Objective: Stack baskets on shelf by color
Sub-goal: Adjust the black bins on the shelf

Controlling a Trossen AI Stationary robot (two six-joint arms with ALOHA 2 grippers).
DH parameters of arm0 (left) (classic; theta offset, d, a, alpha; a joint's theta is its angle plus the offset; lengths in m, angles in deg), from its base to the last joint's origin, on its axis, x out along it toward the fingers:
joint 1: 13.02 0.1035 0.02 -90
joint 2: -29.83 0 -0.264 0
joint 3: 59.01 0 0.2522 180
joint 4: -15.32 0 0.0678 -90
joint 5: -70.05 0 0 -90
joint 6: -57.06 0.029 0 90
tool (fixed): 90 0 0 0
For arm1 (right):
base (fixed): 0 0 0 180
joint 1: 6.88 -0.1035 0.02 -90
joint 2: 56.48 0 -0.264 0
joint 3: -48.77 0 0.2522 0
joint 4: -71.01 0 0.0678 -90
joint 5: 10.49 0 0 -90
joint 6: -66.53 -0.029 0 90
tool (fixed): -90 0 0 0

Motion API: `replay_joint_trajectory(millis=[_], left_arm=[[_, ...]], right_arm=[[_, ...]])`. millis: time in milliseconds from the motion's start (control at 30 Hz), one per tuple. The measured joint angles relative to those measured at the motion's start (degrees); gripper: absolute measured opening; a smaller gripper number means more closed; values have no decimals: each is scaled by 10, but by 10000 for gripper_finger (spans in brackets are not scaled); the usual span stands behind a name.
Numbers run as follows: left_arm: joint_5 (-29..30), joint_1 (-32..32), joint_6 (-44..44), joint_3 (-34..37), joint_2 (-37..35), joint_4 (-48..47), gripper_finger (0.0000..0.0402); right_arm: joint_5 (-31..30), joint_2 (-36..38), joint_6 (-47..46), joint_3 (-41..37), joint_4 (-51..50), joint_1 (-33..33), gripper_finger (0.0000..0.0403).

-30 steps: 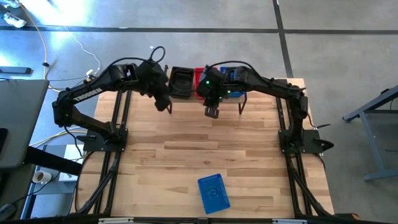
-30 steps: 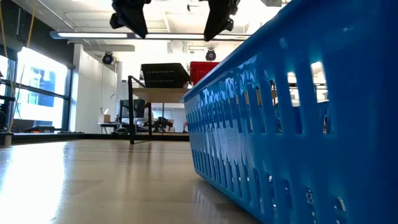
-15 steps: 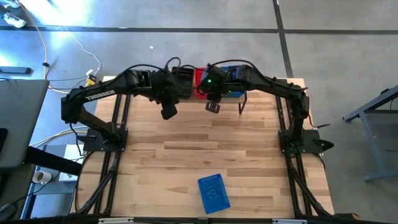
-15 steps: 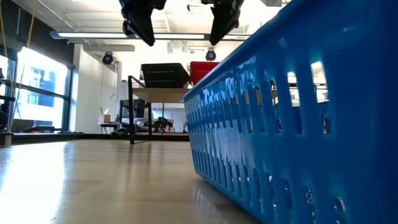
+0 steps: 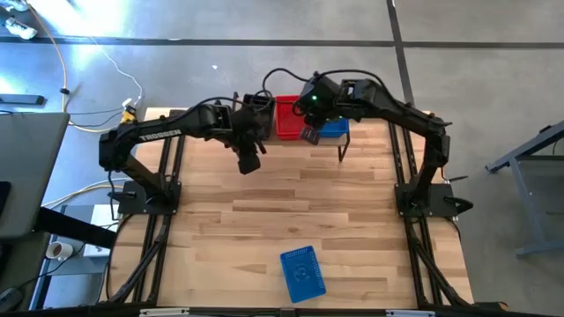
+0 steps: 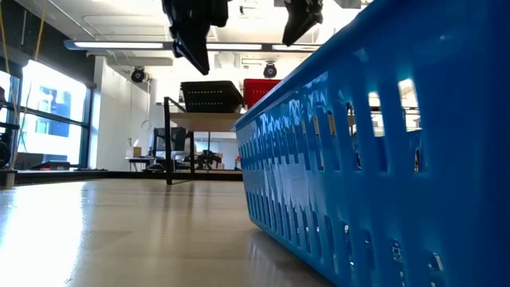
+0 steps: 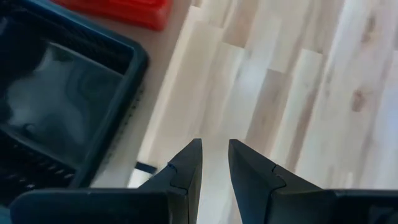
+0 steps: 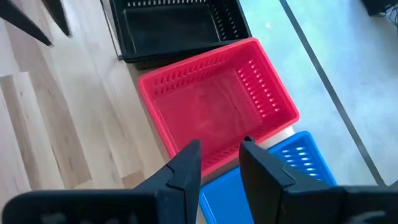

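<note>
The shelf [image 6: 199, 119] stands at the table's far edge. On its plank, from left to right, sit one black basket [image 5: 256, 109], one red basket [image 5: 286, 120] and one blue basket [image 5: 332, 130]. One more blue basket [image 5: 302, 273] stands open side up near the table's front edge, and it fills the right of the low view [image 6: 382, 159]. My left gripper [image 5: 249, 162] hovers in front of the shelf, just off the black basket [image 7: 56, 106], with a narrow gap and empty. My right gripper [image 5: 309, 135] hovers over the red basket [image 8: 217, 112] and the blue basket [image 8: 292, 162], narrowly open and empty.
The wide wooden tabletop [image 5: 291, 207] lies between the shelf and the loose blue basket. The shelf's thin black legs [image 5: 342, 150] stand at its front. Both arms' bases are at the table's left and right edges.
My left gripper has gone toward the table's right and a little toward the near edge, ending in front of the black basket. My right gripper has gone toward the far edge and up, from in front of the shelf to over the red and blue baskets.
</note>
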State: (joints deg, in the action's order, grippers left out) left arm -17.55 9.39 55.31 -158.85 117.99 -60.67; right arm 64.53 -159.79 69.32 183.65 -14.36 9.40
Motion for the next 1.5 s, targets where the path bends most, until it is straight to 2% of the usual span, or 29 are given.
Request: replay_joint_trajectory(millis=[400, 1033, 1367, 1500], left_arm=[[26, 1, -6, 0, 15, 63, 71], [61, 28, -6, 0, 54, 79, 71], [53, 27, -6, 0, 54, 107, 71], [20, 25, -11, 0, 38, 97, 71]], right_arm=[[1, 9, 2, 0, 5, 2, 94], [5, 9, 2, 0, 0, 2, 94], [6, 9, -3, 0, 0, 2, 94], [18, 9, -35, 0, -10, -1, 94]])
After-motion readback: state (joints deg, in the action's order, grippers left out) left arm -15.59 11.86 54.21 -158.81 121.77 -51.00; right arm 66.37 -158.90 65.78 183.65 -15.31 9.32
